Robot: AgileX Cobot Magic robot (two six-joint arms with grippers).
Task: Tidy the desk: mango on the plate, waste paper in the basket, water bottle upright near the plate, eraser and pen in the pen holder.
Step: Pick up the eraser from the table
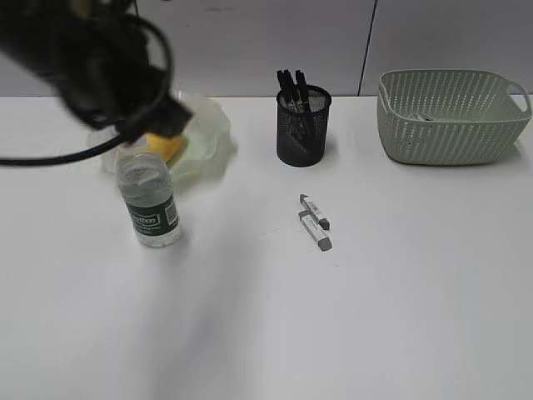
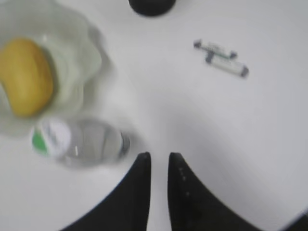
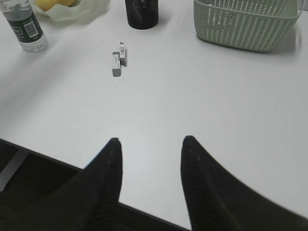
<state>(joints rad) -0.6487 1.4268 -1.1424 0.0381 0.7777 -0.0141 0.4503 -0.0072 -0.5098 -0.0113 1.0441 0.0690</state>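
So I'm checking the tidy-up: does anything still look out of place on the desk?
Yes: two small grey-and-white erasers lie loose on the desk in front of the pen holder, not inside it. Nothing looks spilled.

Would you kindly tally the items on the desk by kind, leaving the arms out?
Bottle: 1
Mango: 1
Plate: 1
Pen holder: 1
Basket: 1
Erasers: 2
Total: 7, not counting the pens in the holder, whose number is unclear.

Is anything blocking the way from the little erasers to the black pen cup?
Nothing visible does. The two erasers lie side by side on the bare desk, in front of the pen holder. Only open tabletop lies between them. The water bottle stands well off to the left.
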